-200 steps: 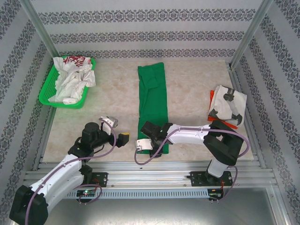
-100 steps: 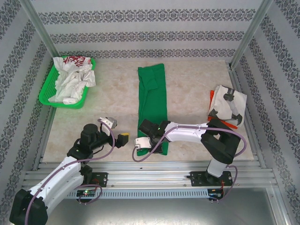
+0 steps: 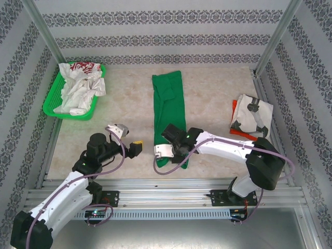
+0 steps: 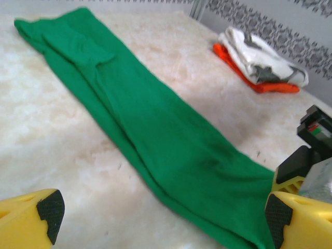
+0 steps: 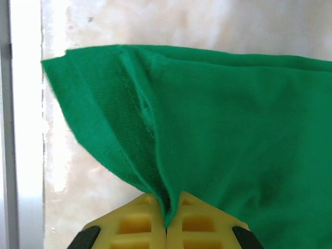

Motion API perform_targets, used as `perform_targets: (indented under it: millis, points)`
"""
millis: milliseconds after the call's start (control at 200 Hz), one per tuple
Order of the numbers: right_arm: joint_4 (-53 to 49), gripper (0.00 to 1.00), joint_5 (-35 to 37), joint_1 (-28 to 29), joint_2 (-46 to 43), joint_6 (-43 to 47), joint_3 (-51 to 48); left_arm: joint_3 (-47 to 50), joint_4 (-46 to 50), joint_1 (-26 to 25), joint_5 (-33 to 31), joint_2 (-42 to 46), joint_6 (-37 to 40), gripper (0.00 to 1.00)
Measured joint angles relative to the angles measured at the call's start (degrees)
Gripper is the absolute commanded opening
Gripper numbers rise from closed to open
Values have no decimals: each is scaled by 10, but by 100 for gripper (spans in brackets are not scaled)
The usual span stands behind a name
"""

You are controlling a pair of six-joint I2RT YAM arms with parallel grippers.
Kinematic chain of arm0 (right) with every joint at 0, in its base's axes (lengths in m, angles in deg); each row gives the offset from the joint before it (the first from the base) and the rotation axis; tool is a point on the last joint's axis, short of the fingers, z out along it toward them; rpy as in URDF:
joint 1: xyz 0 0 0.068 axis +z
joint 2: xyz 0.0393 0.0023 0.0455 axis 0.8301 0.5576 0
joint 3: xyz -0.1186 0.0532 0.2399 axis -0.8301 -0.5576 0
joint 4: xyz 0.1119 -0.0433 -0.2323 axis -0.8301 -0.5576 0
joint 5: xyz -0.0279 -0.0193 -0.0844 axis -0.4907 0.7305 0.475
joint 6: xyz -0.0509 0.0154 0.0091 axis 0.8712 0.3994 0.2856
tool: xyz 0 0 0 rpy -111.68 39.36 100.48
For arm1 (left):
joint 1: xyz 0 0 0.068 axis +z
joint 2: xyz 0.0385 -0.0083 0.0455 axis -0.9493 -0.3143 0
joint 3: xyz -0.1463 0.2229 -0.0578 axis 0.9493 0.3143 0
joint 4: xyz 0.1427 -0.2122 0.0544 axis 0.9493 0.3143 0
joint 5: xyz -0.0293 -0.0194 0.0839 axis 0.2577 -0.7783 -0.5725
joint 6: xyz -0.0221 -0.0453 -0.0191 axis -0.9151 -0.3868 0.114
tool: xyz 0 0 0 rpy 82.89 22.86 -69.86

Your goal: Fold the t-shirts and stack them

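The bright green t-shirt [image 3: 169, 104] lies folded into a long narrow strip down the middle of the table. My right gripper [image 3: 167, 155] is at its near end. In the right wrist view the yellow fingertips [image 5: 148, 218] are pressed together, and the right gripper [image 5: 167, 210] is shut on a pinched fold of the green t-shirt [image 5: 233, 114] by its hem. My left gripper [image 3: 127, 138] hovers open left of that end, and the green t-shirt [image 4: 155, 135] lies off to the right of its wide-apart fingertips [image 4: 46, 210]. Crumpled white t-shirts [image 3: 80, 89], one with red print [image 3: 83, 66], fill the basket.
The green mesh basket [image 3: 52, 108] stands at the far left. A folded stack [image 3: 252, 115], white with grey marks over orange, lies at the right edge, and the stack [image 4: 259, 65] also shows in the left wrist view. The metal rail [image 5: 10, 155] runs along the table's near edge.
My right gripper has closed on the near end of the green t-shirt and shifted slightly right, bunching the hem. The left gripper has edged a little away from the near edge, still open.
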Motion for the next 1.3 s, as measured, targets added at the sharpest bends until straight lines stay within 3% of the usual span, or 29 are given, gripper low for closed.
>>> perform_targets:
  millis: [135, 290, 535, 909, 1299]
  points:
    - [-13, 0, 5, -28, 0, 25, 33, -68, 54, 0, 6, -7, 32, 100]
    - [-36, 0, 8, -66, 44, 64, 113, -157, 161, 0, 12, -37, 123, 100]
    - [-62, 0, 12, -133, 152, 118, 243, -177, 258, 0, 9, -50, 245, 100]
    - [-82, 0, 14, -191, 270, 174, 404, -193, 290, 0, 0, -152, 360, 100]
    - [-83, 0, 13, -206, 349, 189, 483, -194, 258, 0, 13, -199, 380, 100]
